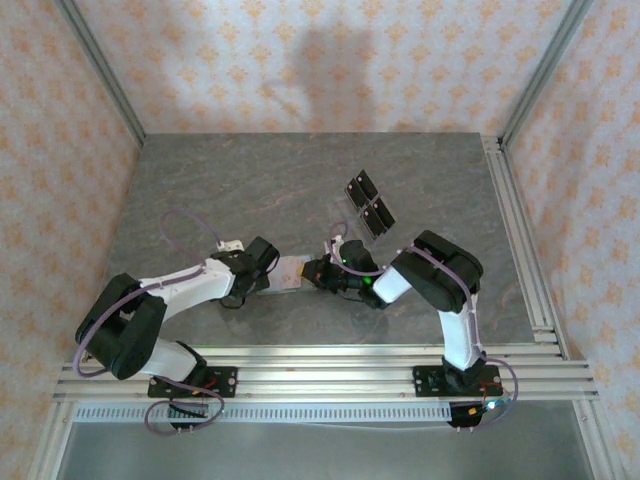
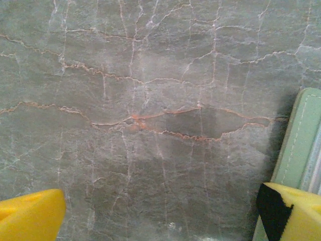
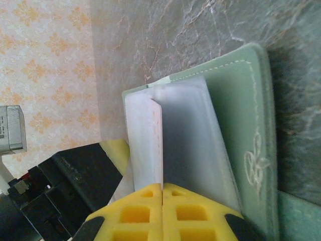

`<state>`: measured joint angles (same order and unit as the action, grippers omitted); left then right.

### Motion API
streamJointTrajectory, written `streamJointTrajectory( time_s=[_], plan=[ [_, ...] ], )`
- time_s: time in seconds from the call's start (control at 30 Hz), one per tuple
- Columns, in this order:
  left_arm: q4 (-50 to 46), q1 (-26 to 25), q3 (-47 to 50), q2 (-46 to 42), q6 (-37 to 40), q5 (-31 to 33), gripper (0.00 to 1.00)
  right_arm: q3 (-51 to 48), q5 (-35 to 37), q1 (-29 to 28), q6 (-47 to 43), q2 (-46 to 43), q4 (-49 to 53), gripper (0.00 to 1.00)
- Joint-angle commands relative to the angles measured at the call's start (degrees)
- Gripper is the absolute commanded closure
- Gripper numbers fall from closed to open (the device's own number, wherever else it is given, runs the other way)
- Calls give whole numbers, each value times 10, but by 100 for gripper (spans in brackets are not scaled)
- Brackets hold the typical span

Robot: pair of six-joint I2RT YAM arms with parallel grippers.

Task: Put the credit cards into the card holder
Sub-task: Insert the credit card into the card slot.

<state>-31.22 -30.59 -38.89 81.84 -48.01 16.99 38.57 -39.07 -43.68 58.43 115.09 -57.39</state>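
**A:** What is your right tool doing?

**B:** My right gripper (image 3: 162, 192) has its yellow tips pressed together at the bottom of the right wrist view. They are clamped on the thin edge of a pale card (image 3: 143, 140). The card rises from the tips toward the middle of the frame.

**A:** And the wallet?

**B:** The green wallet (image 3: 248, 115) is open and takes up the right half of that frame. The card sits at its pale inside, just beside a frosted sleeve (image 3: 190, 140). I cannot tell whether the card is inside a pocket.

**A:** Your left one?

**B:** My left gripper (image 2: 160, 216) is spread wide. One yellow tip is in the lower left corner of the left wrist view. The other is in the lower right, at the wallet's stitched edge. Between them is grey veined table (image 2: 150, 75).

**A:** From above?

**B:** The two grippers face each other just below the centre, with the wallet between them. A clear tray (image 1: 347, 207) holding dark rectangles (image 1: 377, 214) sits up and to the right, well apart from the wallet.
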Motion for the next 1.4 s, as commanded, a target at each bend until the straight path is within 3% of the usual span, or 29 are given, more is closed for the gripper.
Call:
streamJointTrajectory(
  time_s=[0.0, 0.9, 1.2, 1.37],
  plan=[
    [-10, 4, 10, 8, -9, 22, 0, 15, -26, 0, -14, 18, 23, 100],
    [10, 4, 20, 17, -7, 4, 0, 87, -49, 1, -47, 33, 151, 100],
    [10, 4, 22, 14, -9, 5, 0, 85, -44, 19, -67, -28, 209, 66],
    [11, 4, 24, 11, -10, 5, 0, 103, -36, 35, -115, -82, 311, 62]
  ],
)
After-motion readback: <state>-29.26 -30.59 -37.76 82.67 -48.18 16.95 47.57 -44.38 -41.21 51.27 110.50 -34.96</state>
